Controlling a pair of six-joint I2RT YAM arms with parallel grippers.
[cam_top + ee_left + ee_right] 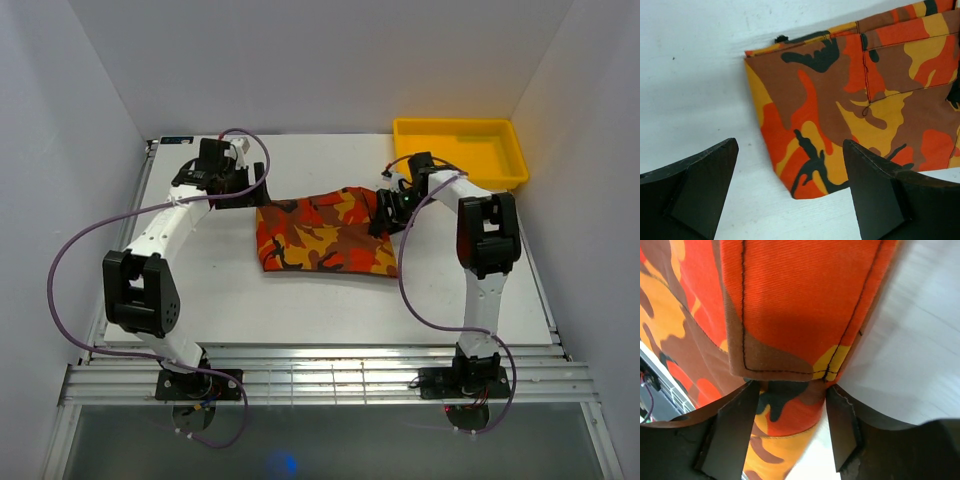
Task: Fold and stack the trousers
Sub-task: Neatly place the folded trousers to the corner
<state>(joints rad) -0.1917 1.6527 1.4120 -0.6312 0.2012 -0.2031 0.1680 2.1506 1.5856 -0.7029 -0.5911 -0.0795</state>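
Observation:
The camouflage trousers (325,235) lie folded in a rough rectangle at the middle of the white table (300,305). My left gripper (247,195) hovers open at their far left corner. In the left wrist view (790,145) its jaws stand wide apart over that corner of the trousers (840,100), touching nothing. My right gripper (388,215) is at the right edge of the trousers. In the right wrist view (790,387) its jaws stand part open at a stitched, hemmed fold of the trousers (800,300).
A plain yellow tray (455,124) stands at the far right corner, just behind the right arm. White walls close in the table on the left, right and back. Purple cables loop off both arms.

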